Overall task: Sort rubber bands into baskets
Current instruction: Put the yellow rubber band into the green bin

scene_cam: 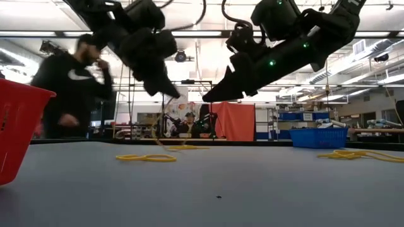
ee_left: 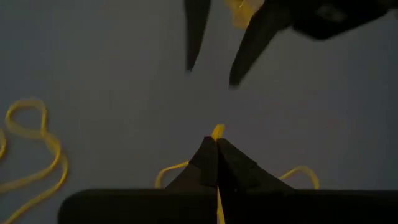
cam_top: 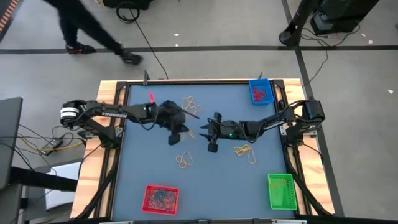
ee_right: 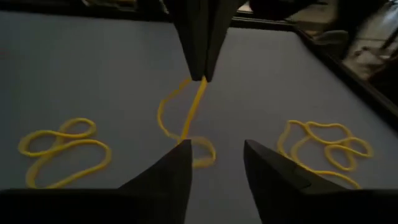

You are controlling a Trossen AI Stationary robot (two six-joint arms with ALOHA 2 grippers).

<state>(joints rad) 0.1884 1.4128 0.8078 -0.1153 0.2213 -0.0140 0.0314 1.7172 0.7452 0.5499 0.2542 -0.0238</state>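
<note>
- Blue desk [cam_top: 155,168]: baskets sit at its edges, middle open.
- Left tool [ee_right: 200,73], clamped on a yellow band [ee_right: 186,115], lifts it; band hangs lengthwise down.
- Right tool [ee_right: 217,152] stands apart, facing it.

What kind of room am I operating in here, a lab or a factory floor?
Probably a large robotics lab or workshop. The low view shows long ceiling light strips, shelving with blue bins and a person behind the table. The high view shows a grey floor with loose cables.
</note>
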